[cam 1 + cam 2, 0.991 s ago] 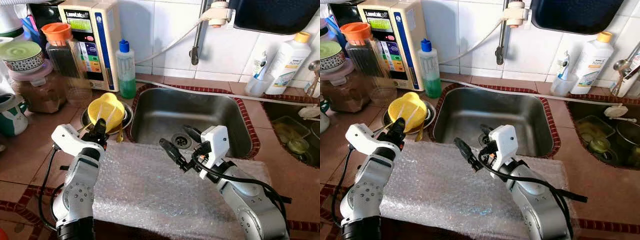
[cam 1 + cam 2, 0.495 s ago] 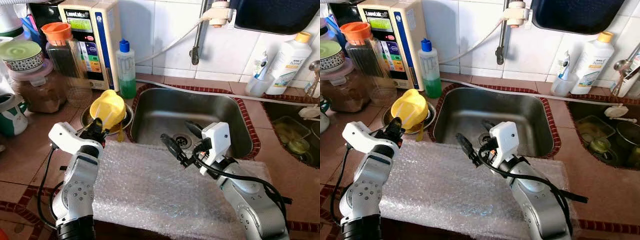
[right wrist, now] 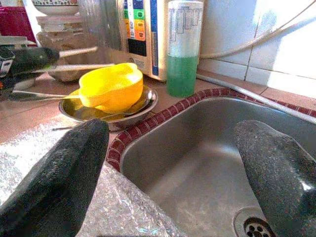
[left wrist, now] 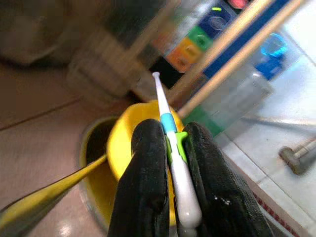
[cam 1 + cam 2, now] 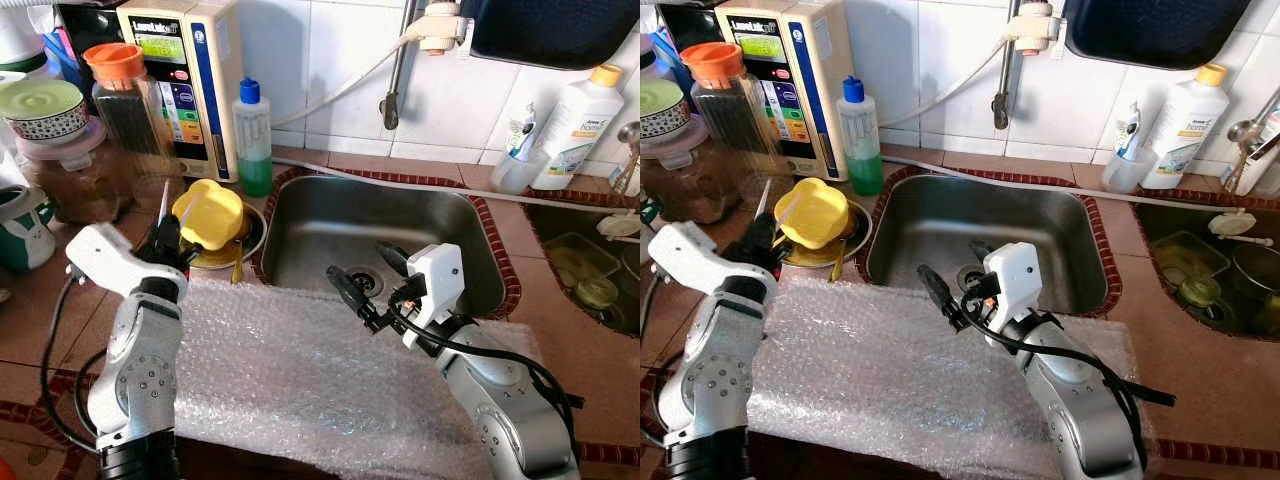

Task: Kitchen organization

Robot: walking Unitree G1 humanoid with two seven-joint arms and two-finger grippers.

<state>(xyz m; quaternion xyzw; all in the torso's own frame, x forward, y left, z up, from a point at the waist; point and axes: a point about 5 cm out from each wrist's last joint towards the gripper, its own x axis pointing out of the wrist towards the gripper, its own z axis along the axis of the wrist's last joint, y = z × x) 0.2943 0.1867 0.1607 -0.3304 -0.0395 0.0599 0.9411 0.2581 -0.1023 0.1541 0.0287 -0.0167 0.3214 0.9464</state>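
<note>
The left gripper (image 4: 170, 163) is clamped on a thin white utensil (image 4: 173, 148), held above the yellow cup (image 5: 208, 213) in the metal bowl (image 5: 252, 232). Best lifted straight, clear of the cup's rim. The right gripper (image 5: 367, 281) hangs spread over the sink (image 5: 330, 215).

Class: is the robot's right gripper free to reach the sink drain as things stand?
Probably yes: the right gripper hangs open at the sink's front edge, with bare steel between it and the drain.
</note>
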